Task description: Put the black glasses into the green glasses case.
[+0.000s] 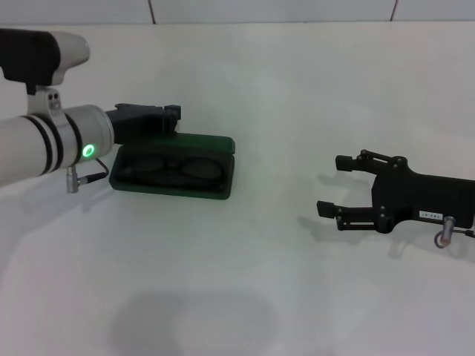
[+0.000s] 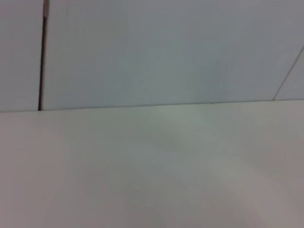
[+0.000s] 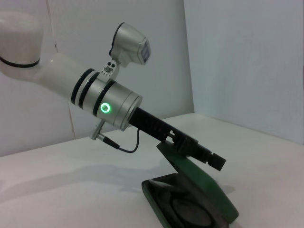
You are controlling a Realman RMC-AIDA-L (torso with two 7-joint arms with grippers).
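The green glasses case [image 1: 215,187] lies left of centre on the white table. The black glasses [image 1: 178,167] lie inside it, lenses showing. Its lid [image 1: 204,141] stands partly raised along the far side. My left gripper [image 1: 172,114] reaches in from the left and sits at the lid's upper edge. In the right wrist view the left gripper [image 3: 216,161] rests against the tilted lid [image 3: 199,183] above the glasses [image 3: 187,210] in the case [image 3: 156,204]. My right gripper [image 1: 330,185] is open and empty, low over the table at the right, well apart from the case.
The white table [image 1: 245,282] runs back to a pale wall [image 1: 274,9]. The left wrist view shows only the table top [image 2: 152,171] and the wall [image 2: 166,52].
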